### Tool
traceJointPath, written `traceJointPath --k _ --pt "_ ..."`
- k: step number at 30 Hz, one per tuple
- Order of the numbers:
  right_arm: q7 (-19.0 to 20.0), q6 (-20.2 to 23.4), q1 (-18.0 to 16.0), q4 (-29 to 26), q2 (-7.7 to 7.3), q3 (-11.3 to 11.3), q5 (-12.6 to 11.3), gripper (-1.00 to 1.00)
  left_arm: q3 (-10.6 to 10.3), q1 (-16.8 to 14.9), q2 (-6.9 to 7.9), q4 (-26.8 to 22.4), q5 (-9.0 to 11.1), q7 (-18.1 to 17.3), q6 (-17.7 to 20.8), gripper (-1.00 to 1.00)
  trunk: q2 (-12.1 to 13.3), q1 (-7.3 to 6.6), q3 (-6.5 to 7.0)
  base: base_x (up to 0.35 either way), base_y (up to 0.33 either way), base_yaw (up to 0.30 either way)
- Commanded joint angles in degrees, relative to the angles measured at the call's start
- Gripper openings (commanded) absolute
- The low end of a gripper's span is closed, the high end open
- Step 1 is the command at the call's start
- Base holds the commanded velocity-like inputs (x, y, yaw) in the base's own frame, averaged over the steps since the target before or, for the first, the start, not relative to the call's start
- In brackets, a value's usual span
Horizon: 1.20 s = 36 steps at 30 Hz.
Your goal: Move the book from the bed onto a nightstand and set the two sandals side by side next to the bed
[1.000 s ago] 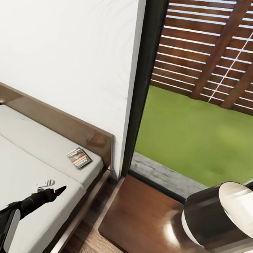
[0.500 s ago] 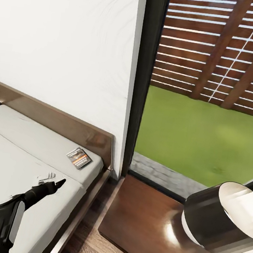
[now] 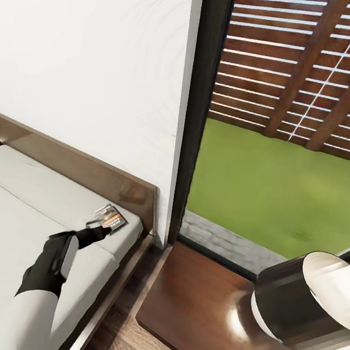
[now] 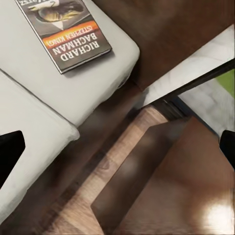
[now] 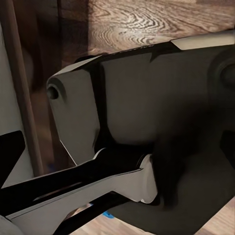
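The book [image 3: 113, 220] lies flat on the bed [image 3: 34, 195], near the mattress's corner by the headboard. Its dark cover with an orange band and white lettering shows close up in the left wrist view [image 4: 66, 30]. My left gripper [image 3: 97, 222] hovers at the book's near edge, open, with fingertips [image 4: 10, 152] spread wide and nothing between them. The nightstand [image 3: 207, 306] stands right beside the bed, a lamp on its glossy top. My right gripper looks at the robot's own body; one dark fingertip [image 5: 11, 156] sits at the frame's edge. The sandals are out of view.
A dark wooden bed frame and headboard [image 3: 134, 192] run between mattress and nightstand. A tall dark-framed window [image 3: 199, 117] looks onto grass and a slatted fence. The dark-shaded lamp stands on the nightstand's far side. Wood-plank floor [image 3: 119, 344] lies below.
My left arm has reached forward across the mattress towards the headboard, carrying the open gripper from mid-mattress up to the book's near edge. The book has not moved.
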Motion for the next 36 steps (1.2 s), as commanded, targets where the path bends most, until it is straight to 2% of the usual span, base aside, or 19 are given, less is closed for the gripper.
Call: traceJointPath --k 1,4,7,9,15,20,28,36 --pt "0.33 -0.14 -0.08 0.22 0.02 0.47 -0.52 1.0 0.04 -0.44 -0.1 1.36 0.36 -0.3 0.88 1.0 -0.11 0.03 -0.1 0.0 0.0 0.0" --pt "0.33 -0.14 -0.09 0.23 0.02 0.47 -0.52 1.0 -0.2 -0.87 -0.08 3.09 3.44 -0.22 1.65 1.0 -0.11 0.03 -0.1 0.0 0.0 0.0" --pt "0.33 -0.14 -0.12 0.22 0.02 0.46 -0.52 1.0 -0.31 -1.01 -0.03 3.55 7.75 -0.14 1.88 1.0 -0.11 0.03 -0.1 0.0 0.0 0.0" --pt "0.33 -0.14 -0.11 0.25 0.02 0.46 -0.52 1.0 -0.26 -1.04 -0.04 3.61 9.62 -0.14 1.85 1.0 -0.11 0.03 -0.1 0.0 0.0 0.0" --pt "0.33 -0.17 -0.08 0.26 0.02 0.46 -0.52 1.0 0.16 -1.06 0.01 2.59 12.07 -0.61 1.82 1.0 -0.11 0.03 -0.1 0.0 0.0 0.0" --pt "0.33 -0.22 -0.09 0.26 0.02 0.46 -0.52 1.0 0.44 -0.47 0.04 -1.94 15.79 -2.23 1.83 1.0 -0.11 0.03 -0.1 0.0 0.0 0.0" --pt "0.33 -0.17 -0.09 0.27 0.02 0.46 -0.57 1.0 0.52 -0.22 1.91 -3.62 18.0 -2.8 1.83 1.0 -0.11 0.03 -0.1 0.0 0.0 0.0" --pt "0.33 -0.22 -0.08 0.25 0.02 0.46 -0.59 1.0 0.44 -0.2 2.03 -3.55 18.43 -2.86 1.75 1.0 -0.11 0.03 -0.1 0.0 0.0 0.0"
